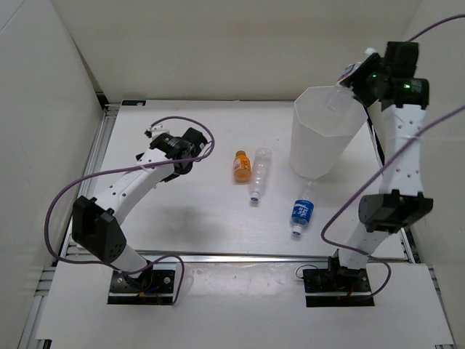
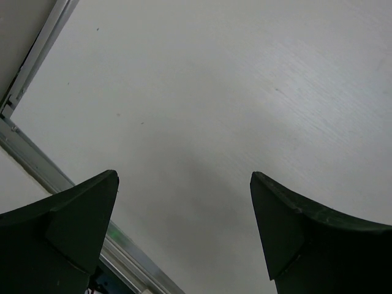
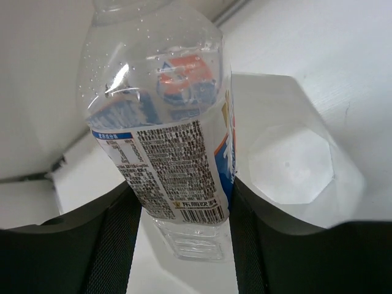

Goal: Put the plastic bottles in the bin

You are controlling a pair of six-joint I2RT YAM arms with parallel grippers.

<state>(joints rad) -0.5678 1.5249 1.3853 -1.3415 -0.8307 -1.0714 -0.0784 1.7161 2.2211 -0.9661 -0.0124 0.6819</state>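
The tall white bin (image 1: 320, 145) stands at the back right. My right gripper (image 1: 361, 78) hangs above the bin's far rim, opening around a wider clear bottle (image 3: 165, 141) with a printed label. The right wrist view looks down past my right gripper (image 3: 184, 233) and that bottle into the bin (image 3: 269, 98). On the table lie an orange bottle (image 1: 241, 166) with an orange cap, a slim clear bottle (image 1: 259, 173) beside it, and a clear bottle with a blue label (image 1: 302, 211) in front of the bin. My left gripper (image 1: 151, 139) is open over bare table at the left; the left gripper (image 2: 184, 202) holds nothing.
White walls close in the table at the back and both sides. A metal rail (image 2: 37, 165) runs along the table's left edge, close under my left gripper. Purple cables (image 1: 65, 196) loop off both arms.
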